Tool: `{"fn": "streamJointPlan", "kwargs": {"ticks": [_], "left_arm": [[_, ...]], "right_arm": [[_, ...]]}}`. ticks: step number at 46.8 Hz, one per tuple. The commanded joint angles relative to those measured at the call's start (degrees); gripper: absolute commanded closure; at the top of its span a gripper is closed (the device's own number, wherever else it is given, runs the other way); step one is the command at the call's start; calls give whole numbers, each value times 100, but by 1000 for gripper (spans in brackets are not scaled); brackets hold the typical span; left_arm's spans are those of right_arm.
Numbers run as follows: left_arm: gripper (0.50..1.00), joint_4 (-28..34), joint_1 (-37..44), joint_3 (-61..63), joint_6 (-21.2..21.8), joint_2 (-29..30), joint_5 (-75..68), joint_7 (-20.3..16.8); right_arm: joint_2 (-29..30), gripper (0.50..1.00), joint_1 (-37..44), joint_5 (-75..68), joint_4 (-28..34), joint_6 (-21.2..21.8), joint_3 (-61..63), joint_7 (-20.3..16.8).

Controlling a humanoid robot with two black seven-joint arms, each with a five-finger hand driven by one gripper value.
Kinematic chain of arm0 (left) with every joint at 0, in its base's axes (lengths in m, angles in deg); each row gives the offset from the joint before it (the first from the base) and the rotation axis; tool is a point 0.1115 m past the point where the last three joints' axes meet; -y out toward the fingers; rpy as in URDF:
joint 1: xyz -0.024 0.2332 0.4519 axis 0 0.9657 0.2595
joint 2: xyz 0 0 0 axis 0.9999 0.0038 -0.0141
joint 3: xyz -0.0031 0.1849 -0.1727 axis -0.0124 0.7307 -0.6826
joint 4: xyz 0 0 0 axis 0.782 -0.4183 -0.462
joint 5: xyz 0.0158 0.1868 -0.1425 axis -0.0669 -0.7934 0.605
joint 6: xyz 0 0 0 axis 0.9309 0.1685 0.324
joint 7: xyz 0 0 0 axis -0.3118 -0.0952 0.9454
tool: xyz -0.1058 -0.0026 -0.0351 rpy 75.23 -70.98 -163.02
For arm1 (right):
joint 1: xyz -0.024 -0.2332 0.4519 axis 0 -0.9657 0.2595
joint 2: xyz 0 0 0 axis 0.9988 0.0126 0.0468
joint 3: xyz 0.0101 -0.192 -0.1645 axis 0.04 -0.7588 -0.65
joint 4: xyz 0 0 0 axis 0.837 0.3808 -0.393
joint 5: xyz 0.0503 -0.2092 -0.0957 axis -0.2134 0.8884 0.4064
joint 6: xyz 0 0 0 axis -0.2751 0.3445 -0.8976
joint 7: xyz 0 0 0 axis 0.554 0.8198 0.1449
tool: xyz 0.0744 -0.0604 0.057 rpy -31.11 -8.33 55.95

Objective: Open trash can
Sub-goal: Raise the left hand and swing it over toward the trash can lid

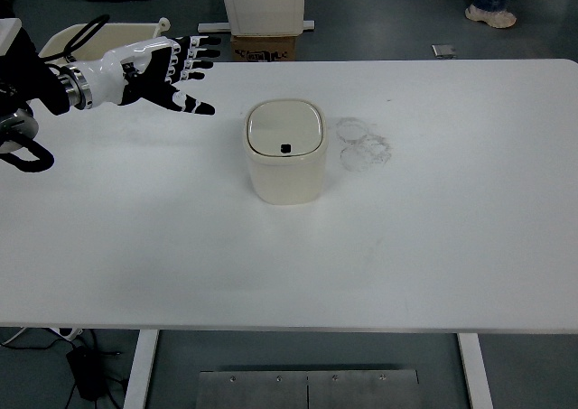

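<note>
The left hand [167, 70], black and white with jointed fingers, reached in from the left edge over the far left part of the white rectangular table [433, 246], its fingers spread flat and holding nothing. To its right, well apart from the fingertips, the cream square plastic trash can with rounded corners [284, 152] stood near the table's middle, lid closed. Just beside it on the right lay faint ring-shaped marks [363, 143]. A person's shoes [488, 12] showed on the floor beyond the far edge.
</note>
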Motion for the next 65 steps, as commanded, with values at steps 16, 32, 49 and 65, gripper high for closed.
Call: {"fn": "streamJointPlan", "kwargs": {"ticks": [16,32,49,65], "left_arm": [[500,-104,-1114,923,-920,117,-941,22],[500,-192,-2379,2119,-1069,73,-1029,31],[500,-1036,-2679,2664,-1008,108,-941,233],[500,-1194,-2653,2770,-867,64,78,426]], "right_arm": [[0,507,1,0,-1,0,-6,0],[0,507,1,0,-1,0,3,0],[0,507,1,0,-1,0,3,0],[0,507,1,0,-1,0,-6,0]]}}
